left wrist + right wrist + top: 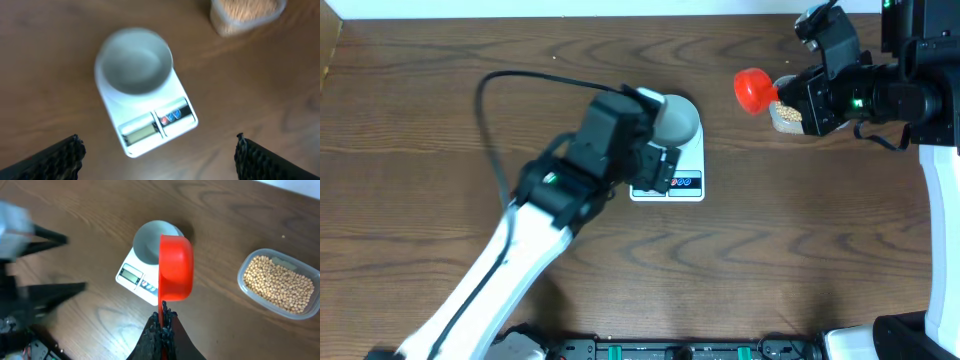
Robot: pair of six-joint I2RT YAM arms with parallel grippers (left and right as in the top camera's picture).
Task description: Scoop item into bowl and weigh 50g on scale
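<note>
Beans [280, 282] are in the clear tub [245, 275] at the table's right side, well apart from the scale [150, 132]. Bowl [134, 62] sits on the scale, behind the display. Left gripper [157, 150] hovers above the scale, jaws spread wide, holding nothing. Right gripper [161, 327] is clamped on the red scoop [176, 267] handle, scoop near the tub.

Wood-grain table [420, 60], glossy plastic scoop [176, 267]; clear plastic tub [242, 280], smooth scale [116, 111]

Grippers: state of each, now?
Left gripper: open, empty.
Right gripper: closed on the handle of the red scoop.
</note>
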